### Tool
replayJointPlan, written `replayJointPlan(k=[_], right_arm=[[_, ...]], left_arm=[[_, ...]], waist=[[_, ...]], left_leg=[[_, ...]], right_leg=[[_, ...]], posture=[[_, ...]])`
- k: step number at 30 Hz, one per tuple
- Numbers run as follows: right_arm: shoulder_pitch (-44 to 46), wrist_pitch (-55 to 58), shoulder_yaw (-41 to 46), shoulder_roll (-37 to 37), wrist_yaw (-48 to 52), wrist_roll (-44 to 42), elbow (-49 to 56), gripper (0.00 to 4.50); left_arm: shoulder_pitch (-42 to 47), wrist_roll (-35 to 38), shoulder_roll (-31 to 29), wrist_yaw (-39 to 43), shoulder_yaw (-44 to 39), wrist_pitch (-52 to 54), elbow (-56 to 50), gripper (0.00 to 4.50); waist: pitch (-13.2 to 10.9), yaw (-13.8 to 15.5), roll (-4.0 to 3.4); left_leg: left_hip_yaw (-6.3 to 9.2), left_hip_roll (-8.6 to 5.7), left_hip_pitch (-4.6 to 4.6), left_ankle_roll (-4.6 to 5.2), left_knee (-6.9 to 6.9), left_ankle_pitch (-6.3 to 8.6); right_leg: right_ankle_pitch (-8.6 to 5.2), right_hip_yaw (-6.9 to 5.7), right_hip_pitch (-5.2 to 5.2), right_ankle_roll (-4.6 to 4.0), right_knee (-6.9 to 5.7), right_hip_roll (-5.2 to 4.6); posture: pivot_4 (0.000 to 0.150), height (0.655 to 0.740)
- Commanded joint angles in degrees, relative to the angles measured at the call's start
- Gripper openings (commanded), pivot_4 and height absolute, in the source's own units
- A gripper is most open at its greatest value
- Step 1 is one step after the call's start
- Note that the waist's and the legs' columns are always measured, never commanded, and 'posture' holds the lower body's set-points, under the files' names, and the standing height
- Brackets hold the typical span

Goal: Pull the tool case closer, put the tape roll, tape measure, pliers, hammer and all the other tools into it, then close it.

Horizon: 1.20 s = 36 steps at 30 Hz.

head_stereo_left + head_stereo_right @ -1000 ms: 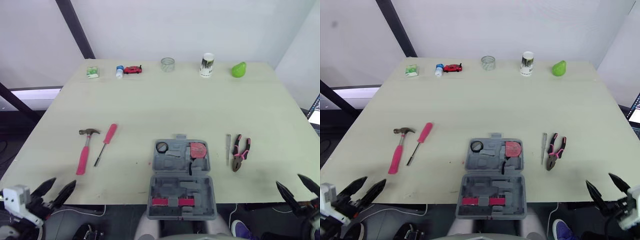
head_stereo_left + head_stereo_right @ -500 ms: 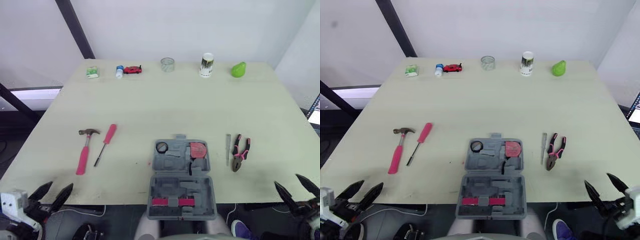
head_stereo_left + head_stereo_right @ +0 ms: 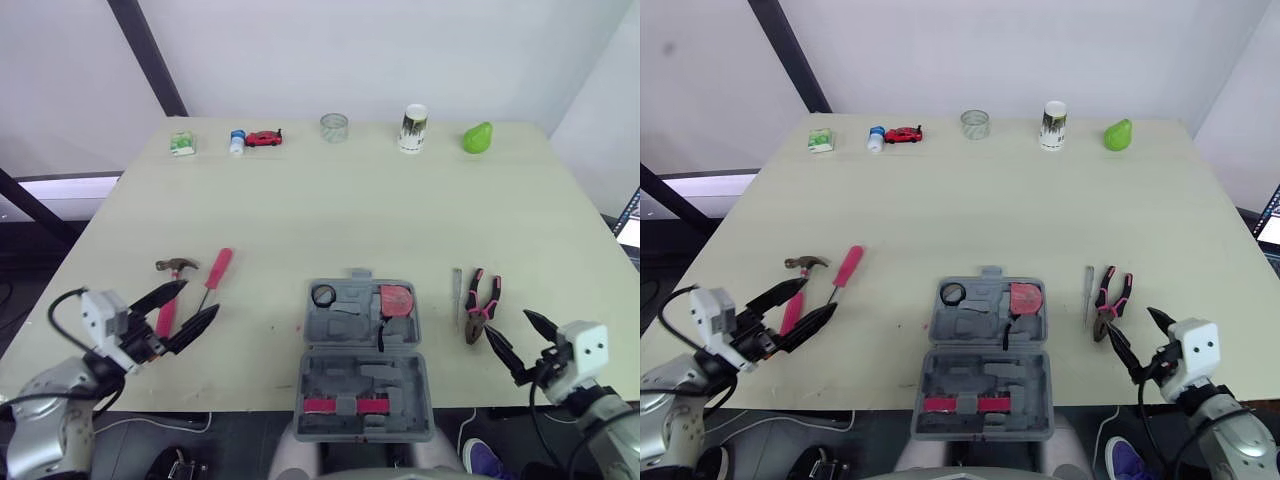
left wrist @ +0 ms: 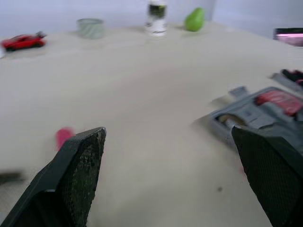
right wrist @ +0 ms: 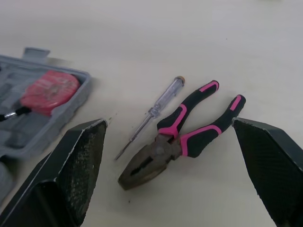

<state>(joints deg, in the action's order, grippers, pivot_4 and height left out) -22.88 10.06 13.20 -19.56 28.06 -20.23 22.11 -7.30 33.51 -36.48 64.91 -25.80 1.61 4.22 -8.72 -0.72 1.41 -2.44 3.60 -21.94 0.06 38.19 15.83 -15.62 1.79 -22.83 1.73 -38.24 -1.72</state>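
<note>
The grey tool case [image 3: 362, 350] lies open at the table's front middle, with a black tape roll [image 3: 324, 295] and a red tape measure [image 3: 397, 300] in its far half. To its right lie pink-handled pliers [image 3: 482, 305] and a clear tester screwdriver [image 3: 456, 297]. A pink-handled hammer [image 3: 168, 268] and a pink screwdriver [image 3: 215, 275] lie to its left. My left gripper [image 3: 200, 298] hovers open over the hammer's handle and hides part of it. Just in front of the pliers [image 5: 184, 137], my right gripper [image 3: 506, 320] is open and holds nothing.
Along the table's back edge stand a small green box [image 3: 183, 144], a blue-and-white bottle [image 3: 238, 142], a red toy car [image 3: 264, 138], a glass jar [image 3: 334, 127], a printed cup [image 3: 414, 129] and a green pear [image 3: 477, 138]. The case's near half reaches the front edge.
Both grippers have moved in over the table, the left up and across to the hammer, the right to the pliers. The tools and case have not moved.
</note>
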Motion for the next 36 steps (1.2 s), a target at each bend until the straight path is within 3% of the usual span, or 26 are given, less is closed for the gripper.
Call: replayJointPlan(k=[1, 9, 16, 28, 36], right_arm=[[2.89, 3.25, -2.35, 2.56, -7.01, 3.32, 2.88, 4.45], [6.04, 5.79, -6.75, 9.86, -20.41, 12.65, -0.21, 4.45], [8.56, 9.13, -5.12, 15.40, -27.05, 13.10, -2.52, 4.45], [7.90, 11.91, -8.53, 17.03, -26.91, 13.06, -2.21, 4.45], [7.78, 13.41, -9.47, 16.56, -26.42, 13.29, -1.45, 4.45]], left_arm=[[3.30, 0.62, -1.89, 2.72, 3.04, 0.73, -4.11, 4.50], [11.83, 1.28, -5.40, 9.71, 14.02, 5.15, -13.71, 4.50], [17.73, 2.44, -7.32, 13.38, 18.45, 8.98, -17.03, 4.50], [20.72, 3.92, -7.53, 14.18, 19.57, 12.40, -19.58, 4.50], [20.85, 5.35, -7.23, 13.75, 19.03, 13.56, -20.07, 4.50]], waist=[[0.00, 0.02, 0.00], [-0.02, 0.10, 0.02], [-0.08, -0.22, -0.09], [-0.05, -0.23, -0.07], [-0.05, -0.21, -0.07]], left_leg=[[0.02, 0.00, 0.00, 0.00, 0.00, 0.00], [0.04, -0.06, -0.07, 0.01, 0.00, 0.00], [0.04, -0.03, -0.03, 0.01, -0.01, 0.00], [-0.09, -0.02, -0.68, 0.02, 0.10, -0.01], [-0.09, -0.02, -0.68, 0.02, 0.13, -0.01]], right_leg=[[0.00, 0.00, 0.00, 0.00, 0.00, 0.01], [0.09, 0.06, -0.02, 0.19, 0.03, 0.05], [0.10, 0.18, -0.03, 0.20, 0.02, 0.20], [0.12, 0.44, -0.82, 0.24, -0.27, 0.31], [0.12, 0.44, -0.82, 0.24, -0.32, 0.32]], posture=[[0.150, 0.7400], [0.150, 0.7400], [0.150, 0.7400], [0.150, 0.7400], [0.150, 0.7400]])
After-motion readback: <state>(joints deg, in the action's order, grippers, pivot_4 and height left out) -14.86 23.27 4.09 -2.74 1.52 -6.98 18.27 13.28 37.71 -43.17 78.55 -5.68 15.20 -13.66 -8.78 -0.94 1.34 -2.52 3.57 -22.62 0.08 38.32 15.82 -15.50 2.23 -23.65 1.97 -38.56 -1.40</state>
